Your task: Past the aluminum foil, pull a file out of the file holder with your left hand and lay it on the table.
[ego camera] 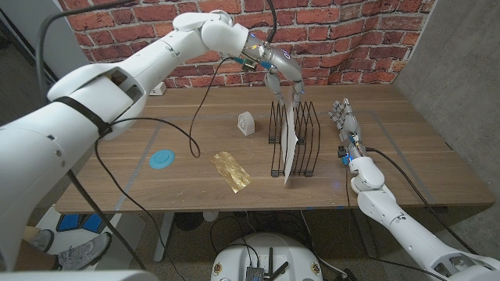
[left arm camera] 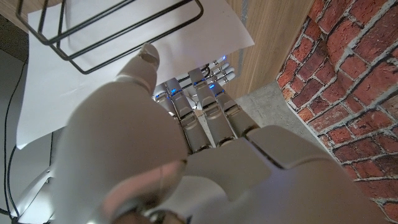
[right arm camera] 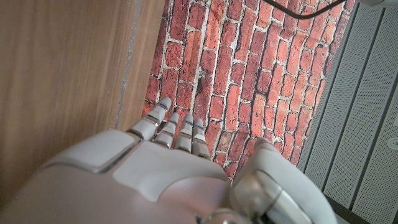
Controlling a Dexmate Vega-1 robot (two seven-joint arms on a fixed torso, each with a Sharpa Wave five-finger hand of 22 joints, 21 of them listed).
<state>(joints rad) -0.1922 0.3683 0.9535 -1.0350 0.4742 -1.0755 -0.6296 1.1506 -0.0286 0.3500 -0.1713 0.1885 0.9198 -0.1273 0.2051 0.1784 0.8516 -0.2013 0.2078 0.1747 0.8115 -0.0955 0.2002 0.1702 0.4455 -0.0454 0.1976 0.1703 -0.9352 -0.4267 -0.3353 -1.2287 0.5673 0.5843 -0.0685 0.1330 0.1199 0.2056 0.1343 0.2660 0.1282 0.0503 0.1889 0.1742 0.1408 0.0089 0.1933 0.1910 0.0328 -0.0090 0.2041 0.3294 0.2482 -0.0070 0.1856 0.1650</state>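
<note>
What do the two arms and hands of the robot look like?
Both arms are glossy white rounded shells; the left arm has a black band and a thin black cable hanging along it. The left hand and right hand are silver-grey, with segmented metal fingers showing small blue lights.

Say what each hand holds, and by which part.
The left hand grips the white file by its top edge, above the file holder. The right hand holds nothing.

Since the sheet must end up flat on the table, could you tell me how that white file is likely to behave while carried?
The thin white file, gripped at its top by the left hand, hangs straight, so it is probably light and floppy. It may catch on the black wire file holder.
</note>
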